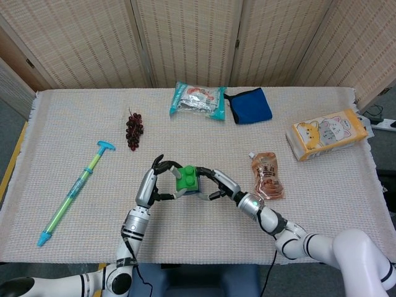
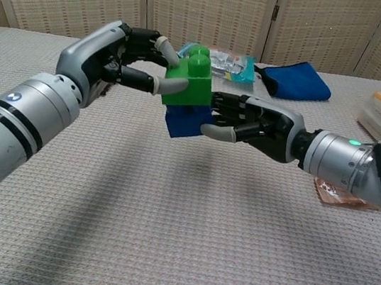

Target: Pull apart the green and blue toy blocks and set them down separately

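Note:
The green block [image 2: 189,81] and the blue block [image 2: 188,121] hang in the air above the table, the green one tilted up off the blue one with a gap opening on the left. My left hand [image 2: 121,57] holds the green block [image 1: 185,178] from the left. My right hand [image 2: 251,121] grips the blue block from the right. In the head view the left hand [image 1: 154,182] and right hand [image 1: 219,184] meet around the blocks near the table's front middle; the blue block is hidden there.
A brown pouch [image 1: 267,177] lies just right of my right arm. A syringe toy [image 1: 74,192] lies at the left, grapes [image 1: 133,130] behind it. A snack bag [image 1: 198,100], a blue cloth [image 1: 250,105] and a cat-print box [image 1: 327,133] sit along the back.

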